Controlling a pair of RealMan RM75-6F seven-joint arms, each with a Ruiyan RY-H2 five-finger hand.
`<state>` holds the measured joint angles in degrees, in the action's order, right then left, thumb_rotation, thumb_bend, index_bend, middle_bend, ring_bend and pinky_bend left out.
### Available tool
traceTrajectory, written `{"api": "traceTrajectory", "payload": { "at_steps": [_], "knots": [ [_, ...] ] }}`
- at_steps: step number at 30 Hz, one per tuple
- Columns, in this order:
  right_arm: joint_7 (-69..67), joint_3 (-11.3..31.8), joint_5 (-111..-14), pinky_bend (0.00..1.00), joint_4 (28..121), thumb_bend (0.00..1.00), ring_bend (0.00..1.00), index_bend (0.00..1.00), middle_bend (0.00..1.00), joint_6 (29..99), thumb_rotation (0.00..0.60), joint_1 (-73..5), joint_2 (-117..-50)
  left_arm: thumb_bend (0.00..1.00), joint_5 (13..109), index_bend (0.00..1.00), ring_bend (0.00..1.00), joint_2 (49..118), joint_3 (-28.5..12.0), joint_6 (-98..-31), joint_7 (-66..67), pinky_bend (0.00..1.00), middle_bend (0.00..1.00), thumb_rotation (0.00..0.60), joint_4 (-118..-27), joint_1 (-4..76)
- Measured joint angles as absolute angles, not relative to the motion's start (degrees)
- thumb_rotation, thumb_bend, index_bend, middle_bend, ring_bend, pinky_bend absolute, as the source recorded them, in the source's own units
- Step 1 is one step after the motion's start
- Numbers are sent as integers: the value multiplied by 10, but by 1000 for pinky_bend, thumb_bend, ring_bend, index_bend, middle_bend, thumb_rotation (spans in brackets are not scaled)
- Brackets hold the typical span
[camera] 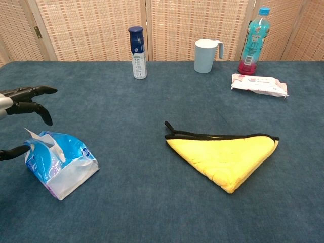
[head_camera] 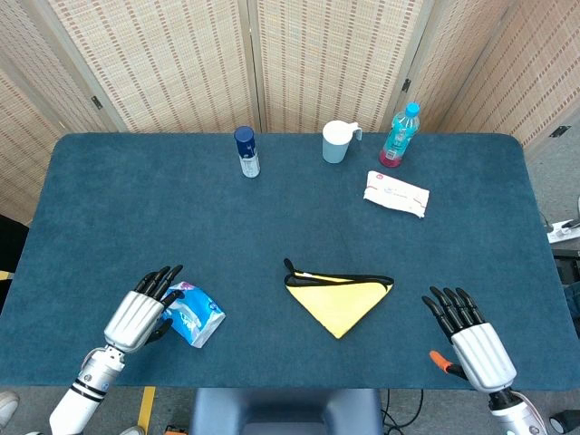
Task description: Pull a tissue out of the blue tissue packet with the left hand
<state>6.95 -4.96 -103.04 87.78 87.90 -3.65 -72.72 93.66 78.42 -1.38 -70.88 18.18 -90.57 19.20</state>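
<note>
From the head view, the blue tissue packet (head_camera: 191,313) lay near the front left of the blue table (head_camera: 136,199), crumpled, and the left hand (head_camera: 140,314) sat just beside its left end with its dark fingers (head_camera: 161,278) spread and reaching past the packet's upper edge, holding nothing (whether the thumb touched the wrapper could not be told here). The right hand (head_camera: 471,340) rested at the front right corner, well apart from everything, fingers apart and empty. A folded yellow cloth (head_camera: 337,297) with black trim lay between the two hands. Along the far edge stood a dark-capped spray can (head_camera: 246,151), a pale blue mug (head_camera: 336,142) whose inside could not be seen, and a capped bottle (head_camera: 399,135) with pink liquid showing in its lower part; a white wipes pack (head_camera: 395,194) lay flat near the bottle. From the chest view, the tissue packet (camera: 59,163) showed a torn top with a white tissue (camera: 44,139) sticking up out of it, and the left hand's fingers (camera: 30,97) hovered wide just above and left of that opening, the thumb low beside the packet's left end (contact unclear). The mug (camera: 205,56), can (camera: 136,52), bottle (camera: 251,41), wipes pack (camera: 259,84) and cloth (camera: 225,154) stood as above; the mug's contents stayed hidden.
</note>
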Motion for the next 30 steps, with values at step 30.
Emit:
{"api": "traceTrajectory", "payload": {
  "at_steps": [30],
  "knots": [
    [74,-54,-1028,0,880,110,0,0,0,870,600,-39,-728,545,930,629,12,807,-2,-702,171,219,22,600,-890,217]
  ]
}}
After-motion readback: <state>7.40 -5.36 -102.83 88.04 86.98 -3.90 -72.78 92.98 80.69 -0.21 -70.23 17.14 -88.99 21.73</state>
